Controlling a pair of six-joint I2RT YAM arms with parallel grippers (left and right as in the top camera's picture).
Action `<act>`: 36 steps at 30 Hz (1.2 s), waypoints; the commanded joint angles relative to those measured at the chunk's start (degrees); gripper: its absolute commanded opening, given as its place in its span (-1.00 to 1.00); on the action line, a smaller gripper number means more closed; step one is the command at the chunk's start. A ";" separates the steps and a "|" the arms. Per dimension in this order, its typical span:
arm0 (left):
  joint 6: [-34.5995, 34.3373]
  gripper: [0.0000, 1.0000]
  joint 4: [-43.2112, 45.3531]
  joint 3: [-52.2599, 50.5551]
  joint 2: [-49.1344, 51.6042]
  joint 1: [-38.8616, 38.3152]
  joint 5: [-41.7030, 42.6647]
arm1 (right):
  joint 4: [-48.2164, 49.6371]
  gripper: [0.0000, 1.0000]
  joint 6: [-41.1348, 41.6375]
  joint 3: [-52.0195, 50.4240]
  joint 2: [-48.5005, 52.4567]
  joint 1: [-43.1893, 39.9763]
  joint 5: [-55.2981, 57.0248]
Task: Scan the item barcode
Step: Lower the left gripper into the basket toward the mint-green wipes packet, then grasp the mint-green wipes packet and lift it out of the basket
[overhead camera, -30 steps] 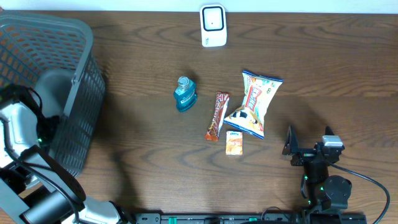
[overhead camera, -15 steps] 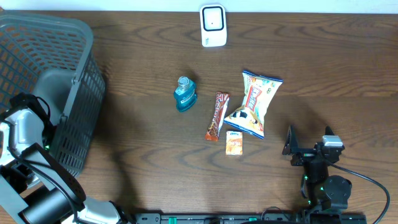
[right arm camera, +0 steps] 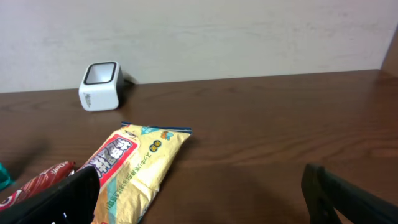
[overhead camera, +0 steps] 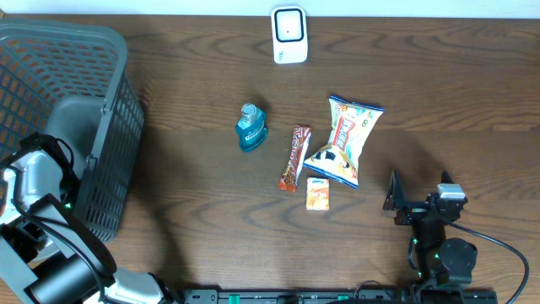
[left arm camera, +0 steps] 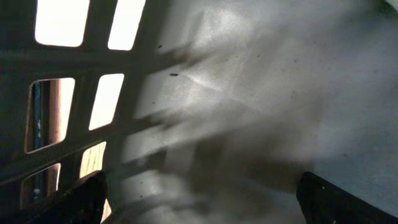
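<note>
We look down on the table (overhead camera: 194,211), and the goods lie in a loose cluster at its middle. The blue bottle (overhead camera: 250,127) lies furthest left, a little apart from the rest. The candy bar (overhead camera: 294,157) lies lengthwise to its right. The snack bag (overhead camera: 346,139) is just beside the bar, tilted, and its lower corner reaches toward the bar. Below the bag sits the small orange box (overhead camera: 317,194), close under the bag's bottom edge. The white scanner (overhead camera: 288,34) stands alone at the far edge of the table, well apart from every item, so none of them is at its window.

Over on the left, the left gripper (left arm camera: 202,205) is down inside the grey basket (overhead camera: 118,152). Its wrist view is blurred, but we make out the pale basket floor and the slotted wall. The two fingers (left arm camera: 81,199) show only as dark tips in the bottom corners. They are spread as wide as they go, with nothing between them.

At the near right corner of the table, the right gripper (right arm camera: 199,202) is held up, clear of the goods. Its wrist camera looks across the wood at the snack bag, with the scanner beyond it against the wall. One end of the candy bar shows at the left of that view. Its fingers stand fully apart too, one at each bottom corner of the view. They grip nothing and touch none of the items.
</note>
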 commanded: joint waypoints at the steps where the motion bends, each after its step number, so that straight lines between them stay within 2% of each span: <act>1: 1.57 0.95 -0.94 -0.85 -2.12 0.31 -0.28 | -0.22 0.98 -0.70 -0.07 -0.07 0.28 0.28; 4: 0.11 0.96 -0.90 -0.85 -4.11 0.33 -0.28 | -0.22 0.98 -0.70 -0.07 -0.07 0.28 0.28; 8: -5.62 0.96 -0.59 -0.85 -5.44 0.92 -0.09 | -0.22 0.99 -0.70 -0.07 -0.07 0.28 0.28; 15: -6.25 0.96 3.76 -0.85 -5.22 1.01 -0.09 | -0.22 0.98 -0.70 -0.07 -0.07 0.28 0.28; 20: -11.58 0.96 5.11 -0.85 -5.22 1.01 -0.13 | -0.22 0.99 -0.70 -0.07 -0.07 0.28 0.28; 29: -11.54 0.96 15.26 -0.85 -5.20 2.71 -1.40 | -0.22 0.98 -0.70 -0.07 -0.07 0.28 0.28; 36: -11.50 0.96 18.91 -0.85 -3.98 6.51 -2.80 | -0.22 0.99 -0.70 -0.07 -0.07 0.28 0.28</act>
